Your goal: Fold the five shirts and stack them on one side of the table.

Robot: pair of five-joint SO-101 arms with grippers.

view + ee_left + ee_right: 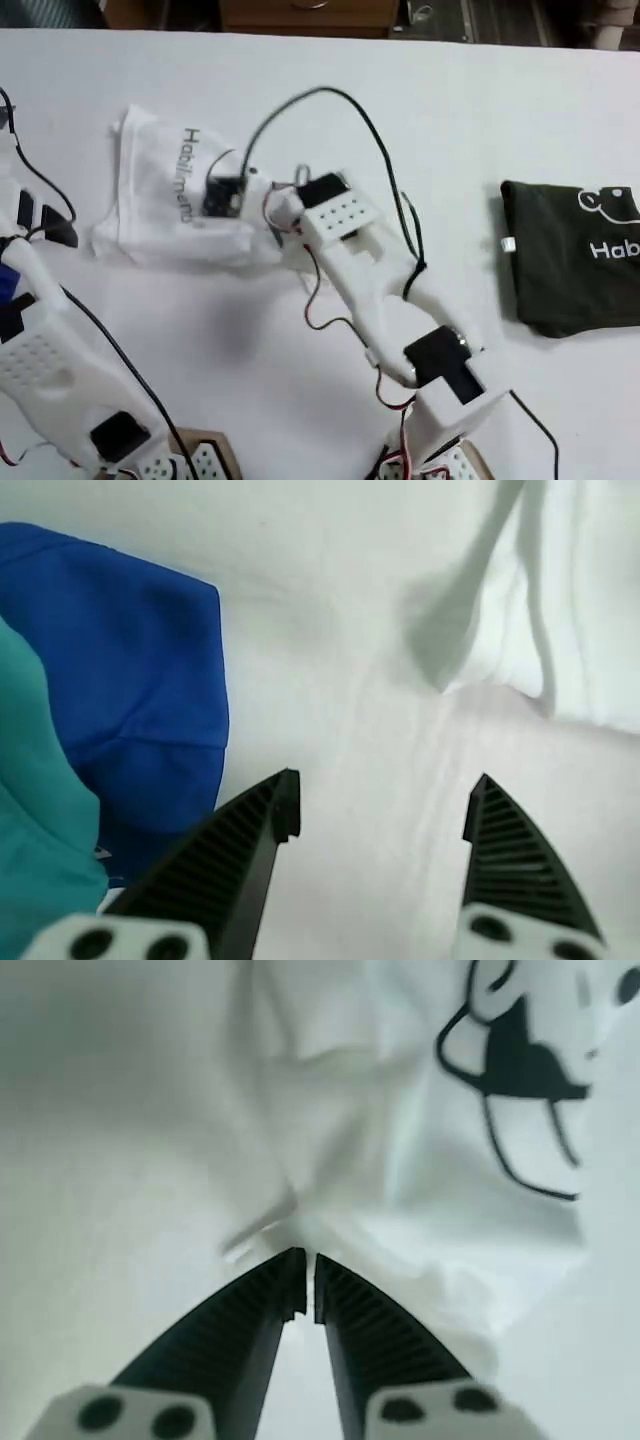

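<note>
While the right pincer (308,1285) was drawn almost shut, a rumpled edge of the white shirt (400,1140) was seen at its tips; whether cloth was pinched could not be told. The left pincer (385,790) was held wide open above the desk (350,630), with a blue shirt (120,680) and a teal shirt (35,810) beside one finger. A black shirt (575,255) was laid well apart from both.

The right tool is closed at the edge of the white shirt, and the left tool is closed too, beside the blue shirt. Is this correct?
Not fully. The left tool is open, its fingers wide apart beside the blue shirt; the left wrist view shows this. The rest is right: the right tool is closed at the edge of the white shirt.
</note>
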